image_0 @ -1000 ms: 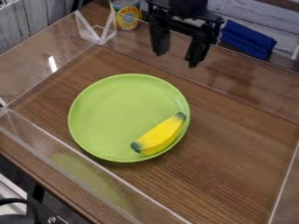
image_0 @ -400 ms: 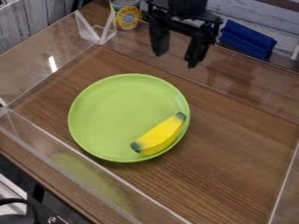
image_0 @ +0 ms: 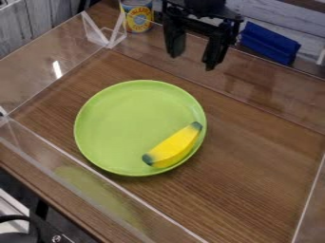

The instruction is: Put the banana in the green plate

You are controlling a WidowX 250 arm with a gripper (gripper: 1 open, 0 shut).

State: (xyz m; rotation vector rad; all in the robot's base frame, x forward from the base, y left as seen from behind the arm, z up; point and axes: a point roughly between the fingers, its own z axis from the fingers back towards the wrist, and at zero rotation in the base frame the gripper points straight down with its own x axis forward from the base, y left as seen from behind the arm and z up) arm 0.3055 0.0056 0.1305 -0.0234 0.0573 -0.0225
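Observation:
The yellow banana [image_0: 176, 145] lies inside the lime-green plate [image_0: 108, 119], against its right-hand rim, dark tips at both ends. The plate rests on the wooden table at centre left. My black gripper [image_0: 191, 55] hangs above the table at the top of the view, well beyond the plate and apart from the banana. Its two fingers point down and stand wide open with nothing between them.
Clear acrylic walls [image_0: 38, 157] ring the wooden tabletop [image_0: 254, 161]. A blue box [image_0: 269, 40] sits behind the gripper at upper right, and a yellow-labelled container [image_0: 135, 16] stands at the top left beyond the wall.

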